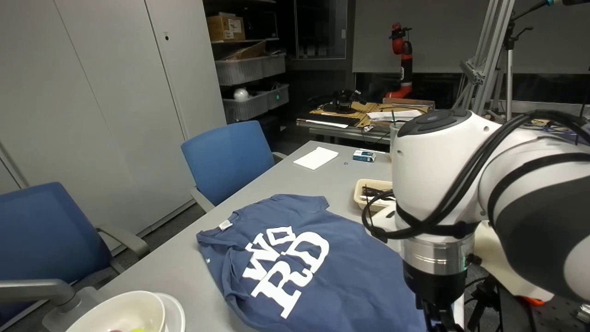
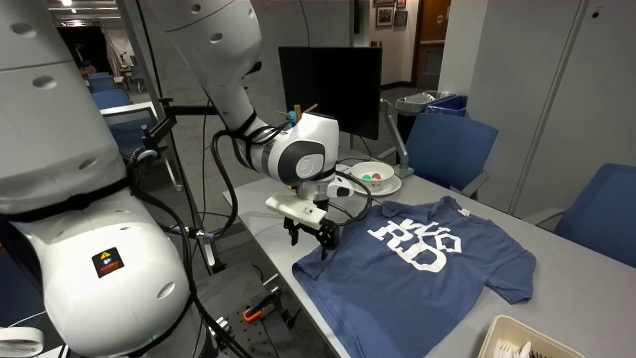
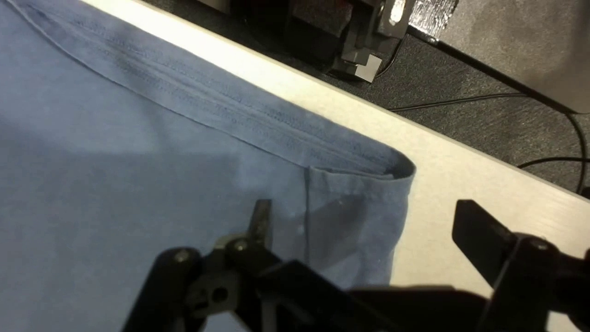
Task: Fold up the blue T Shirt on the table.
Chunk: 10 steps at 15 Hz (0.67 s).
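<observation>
Blue T-shirt [image 2: 407, 293]: spread mostly flat on the tabletop [image 2: 586, 283], lettering up.
Hem corner [image 2: 308, 267]: shirt's left end, near the tabletop edge, in an exterior view.
Jaws: apart, gripping nothing; in the wrist view they stand either side of the corner's edge.
Step in hand: probably lining up a grasp on this corner.
Next move: likely lower, pinch the corner, then draw it across.
Bowl [image 2: 373, 186]: beyond the shirt's far side.

In an exterior view, beyond end effector [image 2: 309, 250]: black monitor [image 2: 330, 92]; at right, blue office chairs [image 2: 447, 151] before tall grey-white cabinets [image 2: 603, 89]; farther back, wooden door [image 2: 432, 54]; far left, lit ceiling lamp [image 2: 66, 2]. Wrist view: dark-grey carpet [image 3: 461, 124] past the table edge.
</observation>
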Tool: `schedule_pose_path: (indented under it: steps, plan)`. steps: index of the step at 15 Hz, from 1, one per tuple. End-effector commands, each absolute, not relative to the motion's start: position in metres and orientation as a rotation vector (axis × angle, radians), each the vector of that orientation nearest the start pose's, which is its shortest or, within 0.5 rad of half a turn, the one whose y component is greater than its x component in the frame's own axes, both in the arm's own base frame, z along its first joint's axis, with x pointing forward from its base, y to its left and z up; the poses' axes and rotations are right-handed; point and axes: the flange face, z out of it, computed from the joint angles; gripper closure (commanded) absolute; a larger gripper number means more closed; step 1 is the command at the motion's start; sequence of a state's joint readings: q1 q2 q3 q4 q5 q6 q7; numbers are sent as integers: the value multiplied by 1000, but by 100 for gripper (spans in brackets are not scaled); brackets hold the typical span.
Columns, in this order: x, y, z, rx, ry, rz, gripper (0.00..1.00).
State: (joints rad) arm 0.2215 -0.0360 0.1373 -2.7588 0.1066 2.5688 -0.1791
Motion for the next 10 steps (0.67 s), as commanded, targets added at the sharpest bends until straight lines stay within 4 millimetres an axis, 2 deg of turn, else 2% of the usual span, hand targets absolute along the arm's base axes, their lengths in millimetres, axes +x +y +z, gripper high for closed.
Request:
schedule_pose_path:
  steps: [1,3,5,10]
  plan:
    - [350,120,193,-2977,-645,275,0]
    - [344,123,181,-2953,-619,311,0]
    - [340,125,170,-2933,-605,339,7]
    - [343,131,149,-2916,-603,317,3]
